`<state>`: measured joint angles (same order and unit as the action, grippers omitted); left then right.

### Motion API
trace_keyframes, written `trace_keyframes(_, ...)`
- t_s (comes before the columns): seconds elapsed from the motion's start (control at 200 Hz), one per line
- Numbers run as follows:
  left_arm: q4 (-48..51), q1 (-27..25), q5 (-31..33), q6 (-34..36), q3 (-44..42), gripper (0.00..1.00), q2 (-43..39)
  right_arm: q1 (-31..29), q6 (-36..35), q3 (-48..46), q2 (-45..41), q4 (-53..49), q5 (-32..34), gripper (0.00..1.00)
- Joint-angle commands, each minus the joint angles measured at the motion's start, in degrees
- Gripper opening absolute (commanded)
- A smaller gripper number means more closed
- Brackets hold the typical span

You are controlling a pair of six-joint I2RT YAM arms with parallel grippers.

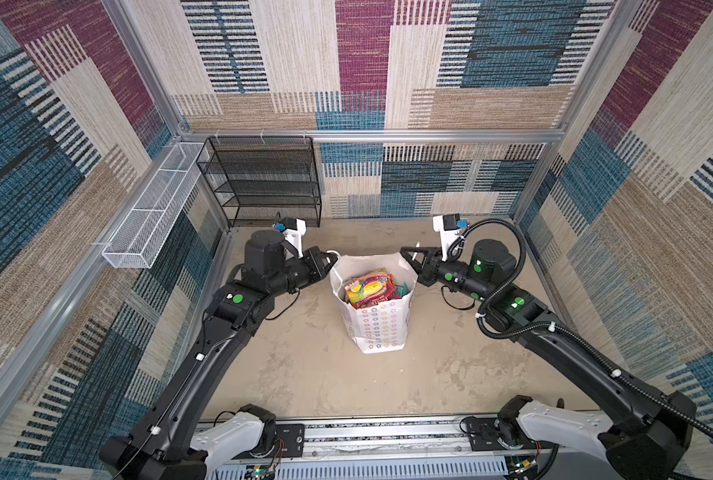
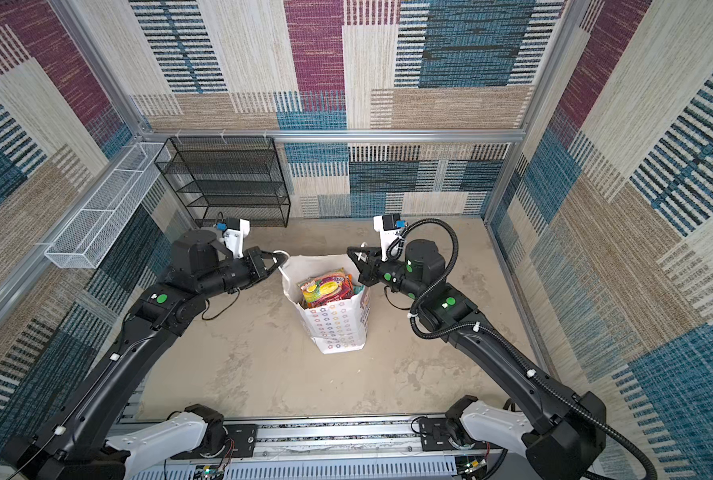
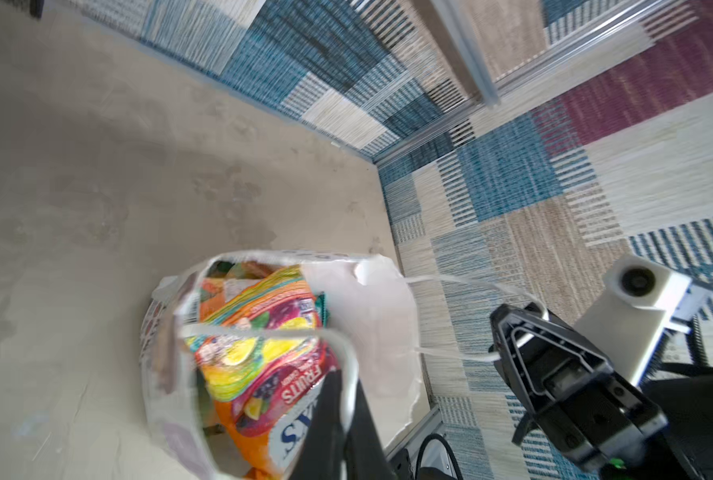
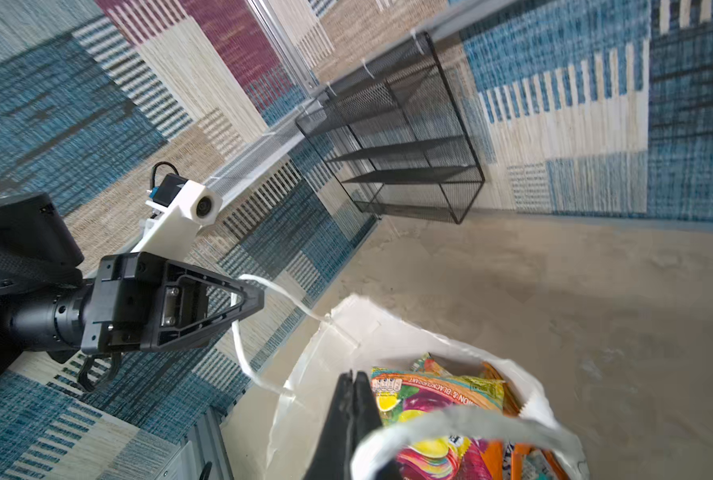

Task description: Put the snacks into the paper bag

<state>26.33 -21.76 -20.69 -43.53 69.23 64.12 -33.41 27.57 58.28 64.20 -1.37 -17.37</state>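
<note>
Two pinches hold this moment. My left gripper (image 1: 333, 257) is pressed together on the left handle (image 4: 242, 353), and my right gripper (image 1: 407, 251) is pressed together on the right handle (image 3: 450, 282), each at a top corner of the paper bag (image 1: 373, 328). The bag stands upright on the bench (image 1: 305, 374) at the centre of both top views, with the snacks (image 1: 371, 286) stacked inside. I judge the cords soft and thin and the paper light and easily creased, likely to tear where the cords are anchored. The glossy pouches would slide if the bag tipped, so the cords, drawn evenly, are the place to hold. Only the wrist views show each cord caught in the jaws and the "FRUITS" print. Only the top views show the whole bag and no pouch loose on the bench.
</note>
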Motion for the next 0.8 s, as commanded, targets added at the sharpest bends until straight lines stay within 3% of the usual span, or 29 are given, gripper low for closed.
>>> trace_keyframes(0.0,-4.2,0.1,0.9,-0.5,-0.6,0.00,-0.2,-0.1,1.0,-1.1,-1.4,3.8,0.6,0.00)
trace_keyframes(0.125,-3.8,0.1,3.4,0.2,-1.1,0.00,-2.8,-0.1,0.9,0.2,-1.8,1.8,2.4,0.00)
trace_keyframes(0.265,-2.2,0.0,4.6,2.2,0.4,0.08,-3.8,-0.1,1.6,2.8,-1.8,-1.3,4.9,0.14)
trace_keyframes(0.386,1.2,0.1,3.2,3.3,2.6,0.13,-3.1,0.0,4.4,6.4,-0.5,-7.8,8.5,0.39)
trace_keyframes(0.451,2.4,0.1,2.3,4.4,3.3,0.24,-3.3,0.0,4.8,9.2,0.5,-13.1,9.7,0.54)
trace_keyframes(0.496,3.2,0.1,2.7,5.1,3.5,0.34,-3.6,0.0,5.1,10.2,0.3,-15.2,10.3,0.69)
trace_keyframes(0.651,5.6,0.1,2.8,7.3,6.9,0.56,-4.8,0.0,5.3,14.2,-2.4,-20.1,12.9,1.00)
trace_keyframes(0.796,11.0,0.2,3.9,10.1,13.7,0.65,-5.9,0.0,6.1,19.2,-2.9,-27.3,18.0,1.00)
